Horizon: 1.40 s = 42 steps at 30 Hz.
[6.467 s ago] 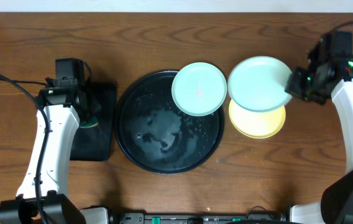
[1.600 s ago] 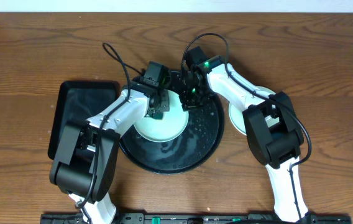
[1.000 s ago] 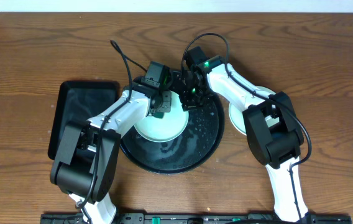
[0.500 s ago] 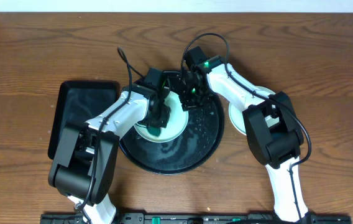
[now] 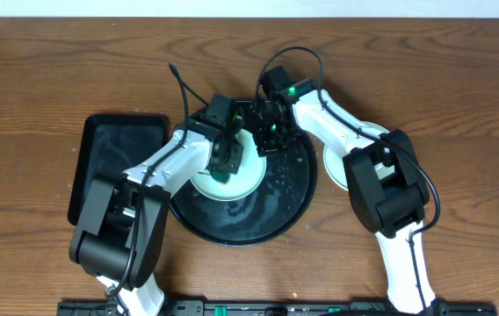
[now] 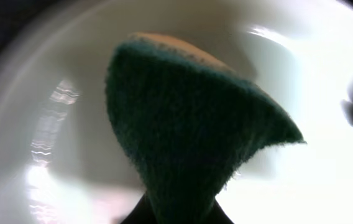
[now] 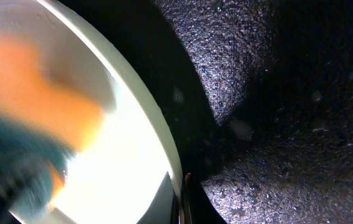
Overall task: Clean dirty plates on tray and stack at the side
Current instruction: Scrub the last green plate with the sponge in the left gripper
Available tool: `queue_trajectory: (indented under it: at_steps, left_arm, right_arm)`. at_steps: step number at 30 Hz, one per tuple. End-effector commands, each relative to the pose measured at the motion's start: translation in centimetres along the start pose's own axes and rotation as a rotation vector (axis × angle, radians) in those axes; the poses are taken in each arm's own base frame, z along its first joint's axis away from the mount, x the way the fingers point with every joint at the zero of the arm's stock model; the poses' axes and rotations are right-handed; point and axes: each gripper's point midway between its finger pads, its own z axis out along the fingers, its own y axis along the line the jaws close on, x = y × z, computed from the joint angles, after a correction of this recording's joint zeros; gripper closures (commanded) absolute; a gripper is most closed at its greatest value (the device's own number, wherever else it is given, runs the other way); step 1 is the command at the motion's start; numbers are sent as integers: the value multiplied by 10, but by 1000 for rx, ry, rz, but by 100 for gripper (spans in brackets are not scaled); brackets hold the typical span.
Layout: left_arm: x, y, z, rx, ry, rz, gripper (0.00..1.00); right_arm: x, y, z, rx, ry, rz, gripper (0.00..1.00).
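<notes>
My left gripper [image 5: 226, 160] hangs over the mint-blue plate [image 5: 248, 183] and is clamped on a green sponge [image 6: 189, 124] with an orange back. In the left wrist view the sponge narrows toward the pinch at the bottom edge. It fans out over the plate's pale inner face, but I can't tell if it is actually touching.

The plate lies inside the round black tray [image 5: 276, 215], in its far half. The tray floor looks wet and glossy.

My right gripper [image 5: 267, 133] sits at the plate's far-right rim. In the right wrist view the black textured pads [image 7: 232, 56] are close together, just beside that rim. I can't tell whether they grip the rim or only sit next to it. The sponge is an orange-green blur there.

The other plates [image 5: 333, 164] are on the table [image 5: 39, 79] just right of the round tray, mostly hidden under my right arm. A rectangular black tray [image 5: 113, 162] lies to the left of the round one.
</notes>
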Motion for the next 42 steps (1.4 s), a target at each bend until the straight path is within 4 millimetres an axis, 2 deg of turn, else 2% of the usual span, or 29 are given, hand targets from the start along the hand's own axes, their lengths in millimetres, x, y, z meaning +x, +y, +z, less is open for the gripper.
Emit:
queue_trajectory:
  at_steps: [1,3,6,9,11,14,18,20,24,27,30,33,37,39,42]
  left_arm:
    - [-3,43,6,-234,-54,-181,93]
    - [-4,41,6,-223,-57,-190,93]
    - [7,29,9,-158,-1,-163,93]
    - [31,-12,9,90,122,9,92]
    - [45,-40,2,266,176,101,92]
    - [54,-57,-6,383,205,144,92]
    - [42,-59,-4,384,155,152,93]
    - [31,-52,0,332,114,122,92]
    - [4,-9,11,62,11,-36,92]
    - [-15,23,9,-125,-87,-163,92]
    - [-21,47,3,-260,-143,-259,92]
    - [-15,61,-1,-341,-146,-315,93]
    - [15,61,0,-349,-20,-302,92]
    - [31,54,2,-314,59,-281,93]
    - [51,23,5,-127,186,-141,93]
  right_arm:
    - [12,-9,24,12,66,15,99]
    - [13,-9,24,12,66,15,99]
    - [13,-9,24,12,66,15,99]
    - [13,-9,24,12,67,15,99]
    - [12,-9,24,12,66,15,99]
    - [12,-9,24,12,66,15,99]
    - [12,-9,24,12,66,15,99]
    - [12,-9,24,12,66,15,99]
    - [12,-9,24,12,66,15,99]
    - [12,-9,24,12,66,15,99]
    - [13,-9,24,12,66,15,99]
    - [13,-9,24,12,67,15,99]
    - [12,-9,24,12,66,15,99]
    - [12,-9,24,12,66,15,99]
    - [12,-9,24,12,66,15,99]
